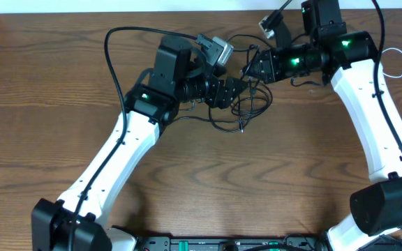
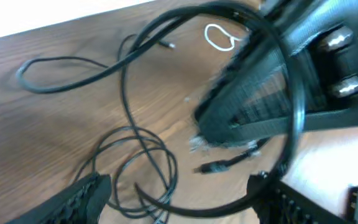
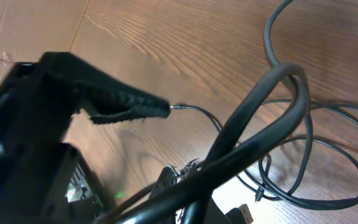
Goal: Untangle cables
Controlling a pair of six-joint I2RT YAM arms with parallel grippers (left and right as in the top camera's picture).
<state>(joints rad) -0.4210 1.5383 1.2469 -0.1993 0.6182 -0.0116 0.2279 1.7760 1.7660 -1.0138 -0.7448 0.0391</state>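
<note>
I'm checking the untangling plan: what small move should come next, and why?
Probably the right gripper, jaws apparently shut on a thin black strand, should draw it slowly away from the black loops. The left gripper is open over those loops, holding nothing.

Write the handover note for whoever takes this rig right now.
Left gripper: open, holding nothing, high over the loops of the black cables.
Right gripper: shut on one black cable near its end, close to the left gripper.
White cable: lies alone at the right side of the table, apart from the black ones.
Done: white cable is separate.
Left: the black cables cross in loops at mid-table; draw them apart and lay each out.
</note>
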